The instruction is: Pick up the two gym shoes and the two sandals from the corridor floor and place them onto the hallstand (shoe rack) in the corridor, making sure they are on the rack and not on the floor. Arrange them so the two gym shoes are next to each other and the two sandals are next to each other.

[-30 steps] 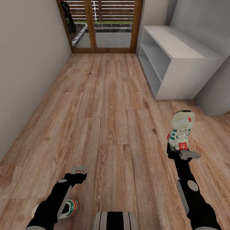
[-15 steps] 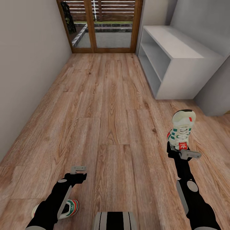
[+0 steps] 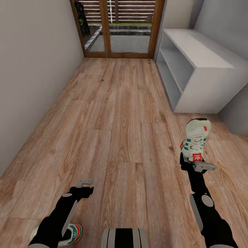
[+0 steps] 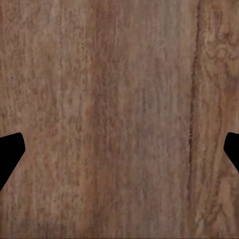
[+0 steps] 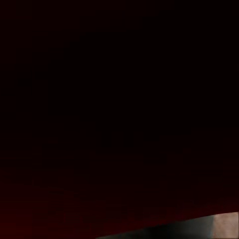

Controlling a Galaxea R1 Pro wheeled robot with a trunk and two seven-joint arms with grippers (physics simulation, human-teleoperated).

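A cream-white gym shoe [image 3: 195, 139] with green stripes and a red tongue tag hangs above the corridor floor [image 3: 117, 113], toe pointing away, with my right gripper [image 3: 193, 160] shut on its heel end. The right wrist view is almost wholly dark. The second gym shoe [image 3: 73, 233] lies on the planks at the near left, partly hidden by my left arm. My left gripper [image 3: 85, 189] is open over bare floor, its fingertips [image 4: 10, 154] far apart. The sandals are out of view. A pale grey-white low unit [image 3: 203, 51] with two open shelf levels stands at the right wall; no lettering shows.
A wood-framed glass door [image 3: 119, 27] closes the far end of the corridor. A plain wall [image 3: 31, 69] runs along the left side. A grey wall corner [image 3: 237, 117] juts out beside the unit's near end. Wide plank flooring lies between me and the unit.
The whole view has shifted: door and shelf unit slid right and down, and the floor shoe slid toward the bottom edge, so the camera moved. Both arms keep their pose; the held shoe tilted slightly.
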